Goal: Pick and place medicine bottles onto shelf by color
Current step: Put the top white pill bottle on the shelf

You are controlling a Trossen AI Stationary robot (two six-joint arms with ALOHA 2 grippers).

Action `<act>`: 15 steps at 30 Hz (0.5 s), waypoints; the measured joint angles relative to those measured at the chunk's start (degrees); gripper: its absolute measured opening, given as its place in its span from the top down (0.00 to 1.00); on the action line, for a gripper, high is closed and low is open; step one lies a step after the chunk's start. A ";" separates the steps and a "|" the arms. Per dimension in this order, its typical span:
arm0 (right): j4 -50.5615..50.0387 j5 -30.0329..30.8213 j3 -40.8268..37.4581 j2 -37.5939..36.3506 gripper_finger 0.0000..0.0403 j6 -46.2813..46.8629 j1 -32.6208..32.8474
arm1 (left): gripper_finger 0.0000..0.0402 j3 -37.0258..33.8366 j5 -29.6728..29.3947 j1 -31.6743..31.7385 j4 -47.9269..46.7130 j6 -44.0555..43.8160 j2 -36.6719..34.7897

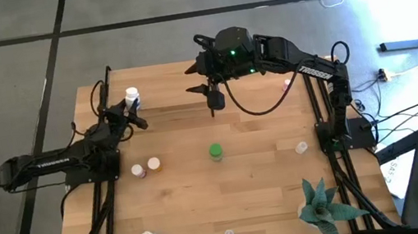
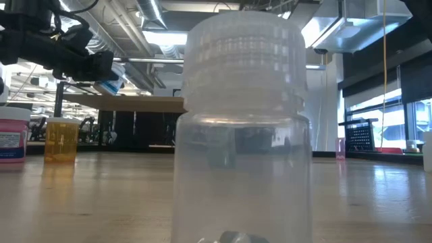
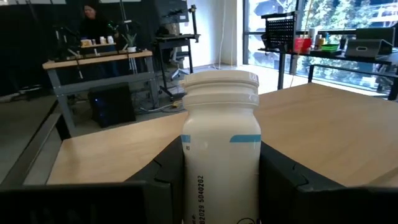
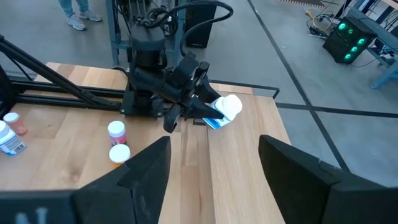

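Clamped between the left gripper's [image 1: 130,110] two dark fingers [image 3: 283,177]: a white bottle [image 3: 221,146] with a white cap and a blue label band, long axis crosswise to the fingers, raised above the far left part of the wooden tabletop [image 1: 267,175]. Right gripper [image 1: 213,100] poised over the table's far middle, fingers [image 4: 149,165] spread wide, holding nothing. Nearest loose target for it: a green bottle [image 1: 215,151] standing upright just toward the near edge. Raised wooden shelf recognisable along the table's far side. Closest to the low camera: a clear bottle [image 2: 239,128].
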 joint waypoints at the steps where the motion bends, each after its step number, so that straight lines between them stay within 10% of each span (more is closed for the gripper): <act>1: 0.00 0.00 0.00 0.00 0.39 0.00 0.00 | 0.69 0.00 0.00 0.22 -0.17 0.00 0.00; 15: 0.00 0.00 -0.02 0.00 0.39 0.00 0.02 | 0.68 0.00 -0.08 2.90 -0.29 -1.48 0.02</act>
